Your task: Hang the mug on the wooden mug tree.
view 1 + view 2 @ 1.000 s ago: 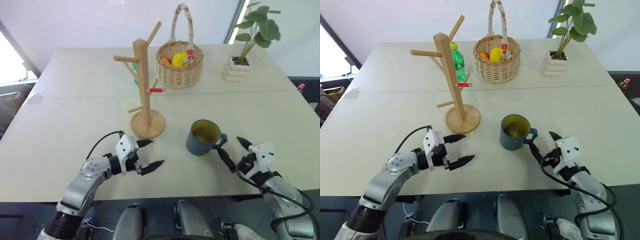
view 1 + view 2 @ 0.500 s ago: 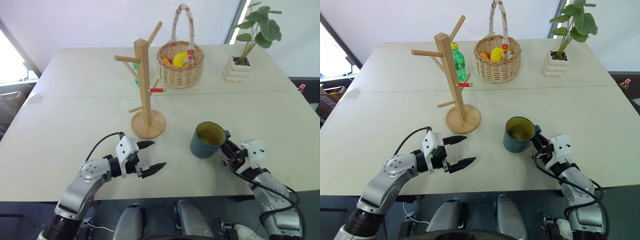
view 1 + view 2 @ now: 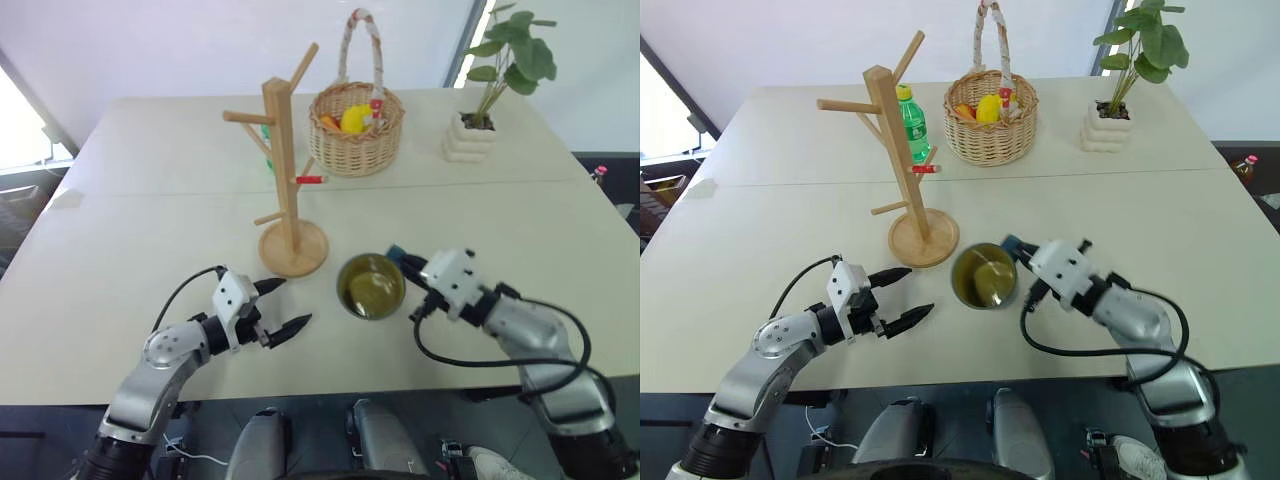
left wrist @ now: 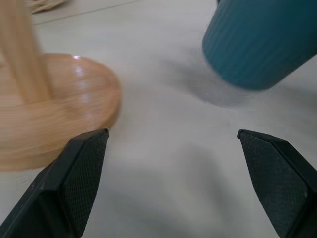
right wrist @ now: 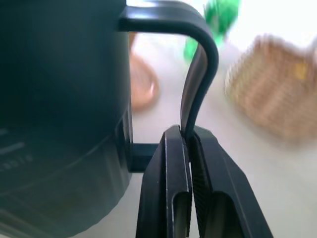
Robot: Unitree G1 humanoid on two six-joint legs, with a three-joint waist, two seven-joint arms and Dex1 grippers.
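Above table (image 3: 120, 240), mug (image 3: 371, 287) now lifted

Mug (image 3: 371, 287) now lifted, fingers (image 5: 178, 163) clamped.

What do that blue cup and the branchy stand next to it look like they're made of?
The mug looks like glazed ceramic: ribbed teal outside, glossy mustard inside, though the look alone leaves it open. The mug tree is pale, smooth-finished wood; grain and a soft sheen show on its round base.
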